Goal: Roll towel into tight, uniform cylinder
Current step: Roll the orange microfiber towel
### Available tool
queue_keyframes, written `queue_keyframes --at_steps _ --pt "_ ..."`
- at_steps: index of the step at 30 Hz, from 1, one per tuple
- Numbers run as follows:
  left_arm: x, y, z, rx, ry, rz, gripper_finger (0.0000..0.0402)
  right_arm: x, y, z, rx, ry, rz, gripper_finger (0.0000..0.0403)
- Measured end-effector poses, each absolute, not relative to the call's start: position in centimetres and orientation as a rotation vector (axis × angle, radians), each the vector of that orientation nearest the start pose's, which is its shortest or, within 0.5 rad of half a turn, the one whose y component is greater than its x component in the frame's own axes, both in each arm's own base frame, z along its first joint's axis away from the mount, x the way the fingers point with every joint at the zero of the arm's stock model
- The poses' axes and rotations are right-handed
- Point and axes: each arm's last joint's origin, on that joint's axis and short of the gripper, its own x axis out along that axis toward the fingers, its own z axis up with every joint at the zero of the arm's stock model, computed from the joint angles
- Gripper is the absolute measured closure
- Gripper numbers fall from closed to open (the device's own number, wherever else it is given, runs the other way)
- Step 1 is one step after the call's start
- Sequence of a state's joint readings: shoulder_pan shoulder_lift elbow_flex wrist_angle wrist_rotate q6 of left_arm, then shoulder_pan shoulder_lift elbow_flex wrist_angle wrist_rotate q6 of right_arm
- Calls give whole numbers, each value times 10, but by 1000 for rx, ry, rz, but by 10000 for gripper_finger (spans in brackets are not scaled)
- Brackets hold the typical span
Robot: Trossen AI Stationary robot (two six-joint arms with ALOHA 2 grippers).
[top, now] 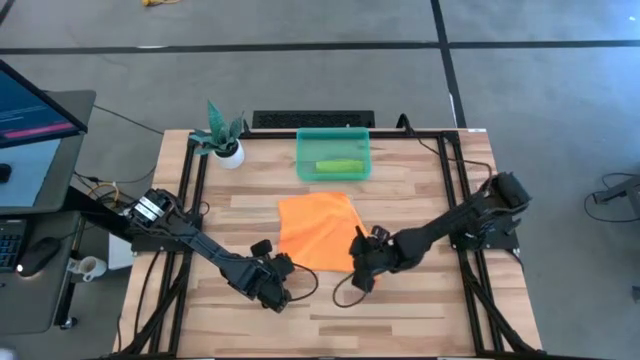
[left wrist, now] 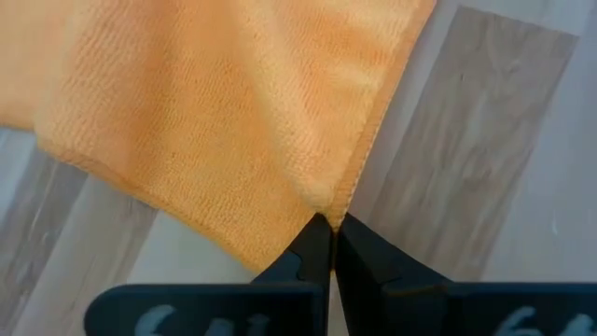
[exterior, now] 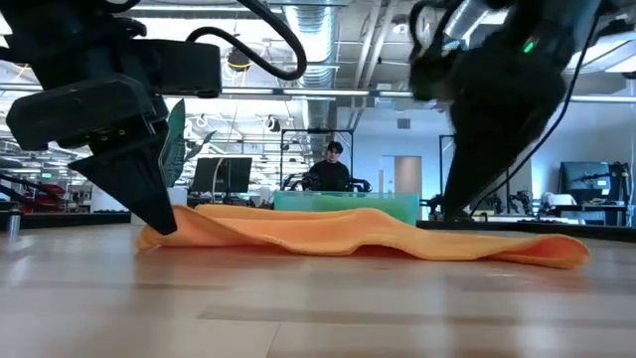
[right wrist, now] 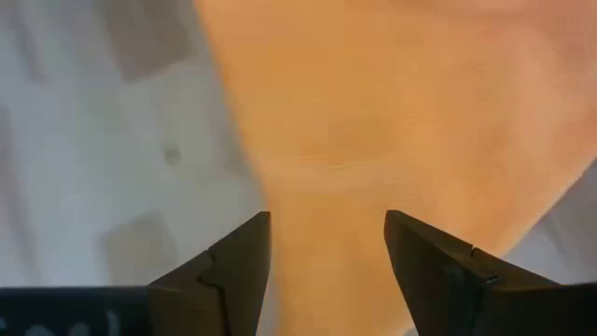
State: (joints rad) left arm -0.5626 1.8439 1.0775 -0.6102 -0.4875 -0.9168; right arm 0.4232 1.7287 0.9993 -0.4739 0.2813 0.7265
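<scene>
Clearly the orange towel [top: 318, 230] had no roll in it yet: it lay spread and only lightly rumpled at the middle of the wooden table [top: 420, 180], just in front of the green bin [top: 333, 154]. At its near corner the left gripper [left wrist: 330, 235] was pinched together on the hem, while the right gripper [right wrist: 326, 245] hung over the other near edge with fingers apart, holding nothing. All the rolling seemed left to do

Two matte black, jointed robot arms, the left arm [top: 190, 238] and right arm [top: 455, 222], each trail looping black cables. Each ends in dark wedge-shaped fingers [right wrist: 238, 266] tapering to points. A small green light [exterior: 530, 45] glows on one housing.
</scene>
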Motion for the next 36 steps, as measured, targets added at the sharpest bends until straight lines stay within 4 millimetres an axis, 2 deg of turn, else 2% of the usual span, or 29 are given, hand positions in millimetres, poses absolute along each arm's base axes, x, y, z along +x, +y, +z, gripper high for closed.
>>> queue_keyframes --at_steps 3,6,11,15,22,36 --pt "284 -163 140 -118 1069 463 401 286 134 171 265 1053 -259 168" --pt "285 -162 140 -114 1059 469 401 276 155 178 287 1000 -230 168" --pt "285 -162 140 -117 1057 471 401 254 188 167 177 960 -257 168" --pt "285 -162 140 -118 1058 471 401 237 202 156 52 919 -332 168" --pt "285 -162 140 -118 1057 473 401 223 209 149 4 896 -385 168" --pt "285 -162 140 -109 1059 469 401 216 196 126 92 872 -424 168"
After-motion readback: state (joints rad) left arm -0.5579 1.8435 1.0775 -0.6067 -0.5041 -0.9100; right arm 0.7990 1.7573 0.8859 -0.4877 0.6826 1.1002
